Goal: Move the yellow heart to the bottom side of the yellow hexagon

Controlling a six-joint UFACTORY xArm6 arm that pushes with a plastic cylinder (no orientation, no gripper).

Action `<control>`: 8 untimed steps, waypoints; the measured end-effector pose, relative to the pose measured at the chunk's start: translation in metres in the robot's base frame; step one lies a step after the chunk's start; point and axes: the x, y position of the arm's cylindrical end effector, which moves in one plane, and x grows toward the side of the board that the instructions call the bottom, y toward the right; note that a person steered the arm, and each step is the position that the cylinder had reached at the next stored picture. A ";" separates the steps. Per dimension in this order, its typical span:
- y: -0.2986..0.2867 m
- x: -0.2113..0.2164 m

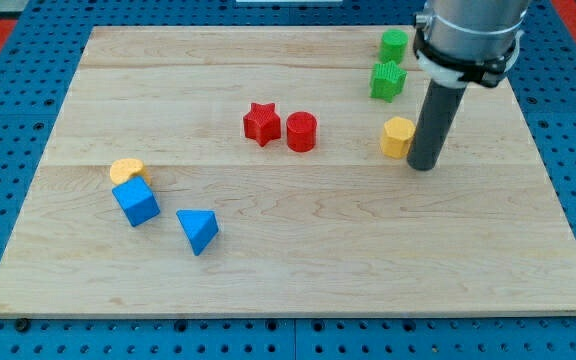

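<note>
Your rod has no jaws to open and is carrying nothing; my tip is sitting on the pale wooden board, just right of the yellow hexagon block, touching it or nearly so. The small yellow heart block is lying well apart at the far left, pressed against the far edge of the blue cube, with the blue triangular block near that. You're parked at the payload, so I judge the push is starting. The red star and red cylinder are sitting mid-board near a straight path; the spot just nearer than the hexagon is looking free.
</note>
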 end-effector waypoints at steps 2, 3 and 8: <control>-0.004 -0.011; -0.002 -0.011; -0.017 -0.027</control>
